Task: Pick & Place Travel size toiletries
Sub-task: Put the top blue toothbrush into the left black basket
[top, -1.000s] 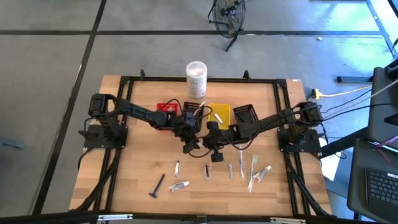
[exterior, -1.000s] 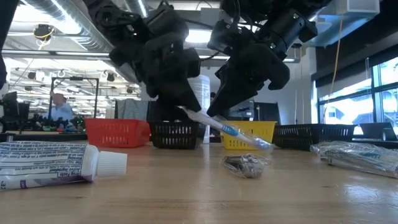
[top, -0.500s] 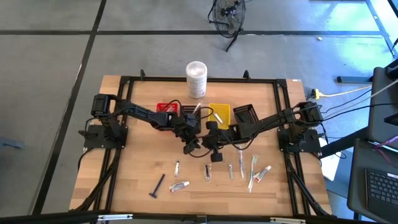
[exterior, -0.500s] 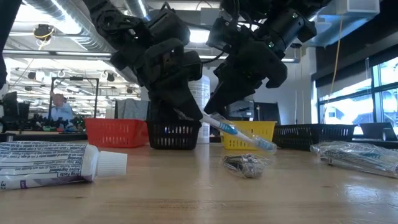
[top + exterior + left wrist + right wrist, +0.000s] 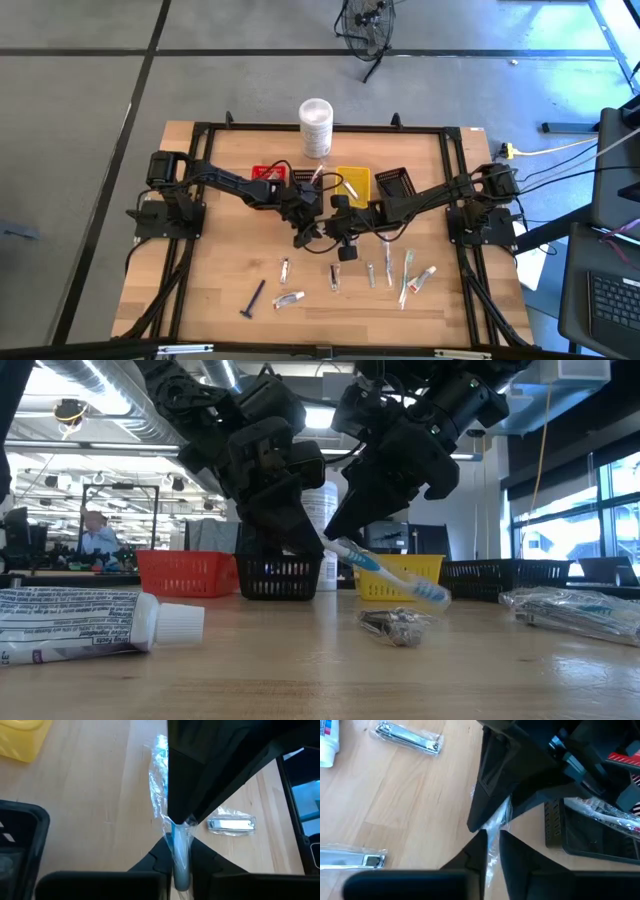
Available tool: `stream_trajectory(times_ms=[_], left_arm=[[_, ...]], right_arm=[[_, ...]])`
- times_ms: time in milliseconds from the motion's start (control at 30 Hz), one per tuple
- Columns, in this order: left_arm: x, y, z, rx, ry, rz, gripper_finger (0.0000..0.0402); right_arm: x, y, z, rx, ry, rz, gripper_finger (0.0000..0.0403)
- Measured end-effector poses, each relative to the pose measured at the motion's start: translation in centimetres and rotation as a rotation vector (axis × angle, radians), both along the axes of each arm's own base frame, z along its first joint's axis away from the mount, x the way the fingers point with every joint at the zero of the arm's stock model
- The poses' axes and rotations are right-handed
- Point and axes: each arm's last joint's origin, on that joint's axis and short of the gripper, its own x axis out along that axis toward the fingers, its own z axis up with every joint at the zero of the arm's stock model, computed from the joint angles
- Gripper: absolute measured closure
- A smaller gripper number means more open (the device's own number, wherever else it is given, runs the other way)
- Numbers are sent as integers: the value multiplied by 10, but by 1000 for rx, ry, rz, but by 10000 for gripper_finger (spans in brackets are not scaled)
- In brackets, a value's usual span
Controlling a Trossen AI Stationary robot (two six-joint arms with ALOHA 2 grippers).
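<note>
A toothbrush [image 5: 385, 568] in a clear wrapper hangs slanted above the middle of the table, between my two grippers. My left gripper [image 5: 305, 540] is shut on its upper handle end; my right gripper [image 5: 345, 538] comes in from the other side, its fingers close on either side of the wrapper. The bristle end [image 5: 430, 592] points down toward the table. In the high view both grippers meet at the centre, left [image 5: 318, 218] and right [image 5: 334, 220]. Other wrapped toiletries lie on the near half of the table [image 5: 388, 270]. My left gripper pinches the toothbrush's handle end [image 5: 180, 862] between its two fingers, which slant down from the table's left and lie along it. The brush is clear of the table, tilted, head end lowest. My right gripper has the wrapper [image 5: 492, 842] between its fingers, slanting down from the table's right; whether the pads still touch it I cannot tell.
Red [image 5: 268, 176], black [image 5: 312, 178], yellow [image 5: 352, 182] and black [image 5: 395, 183] baskets stand in a row behind the grippers, a white container [image 5: 316, 125] farther back. A wrapped nail clipper [image 5: 395, 625] lies under the brush, a toothpaste tube [image 5: 90, 622] at the near left.
My left gripper has shut on the toothbrush's handle end while both arms have kept their places. The toothbrush has stayed slanted in the air and has shifted slightly toward the table's right.
</note>
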Motion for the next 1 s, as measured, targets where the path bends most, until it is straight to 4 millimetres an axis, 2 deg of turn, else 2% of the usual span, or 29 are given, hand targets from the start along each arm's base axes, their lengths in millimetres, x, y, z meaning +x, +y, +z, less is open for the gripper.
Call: stream_trajectory(times_ms=[133, 233, 367, 533, 733, 867, 1000], left_arm=[[-3, -1, 4, -1, 7, -3, 380], [-7, -2, 14, 3, 5, 0, 375], [-17, -1, 38, 47, -24, 18, 379], [-44, 2, 72, 279, 4, 197, 379], [-76, 2, 101, 537, 46, 452, 378], [-85, 4, 101, 589, 81, 569, 378], [-81, 6, 82, 596, 101, 643, 378]], right_arm=[[-4, 0, 9, 4, -8, -2, 319], [-11, -2, 27, 14, -34, -12, 296], [-28, -5, 57, 10, -69, -73, 274], [-51, -12, 86, 12, -95, -176, 260], [-62, -14, 98, 10, -107, -208, 258], [-62, -14, 97, 8, -100, -209, 267], [-60, -14, 93, 4, -86, -209, 277]])
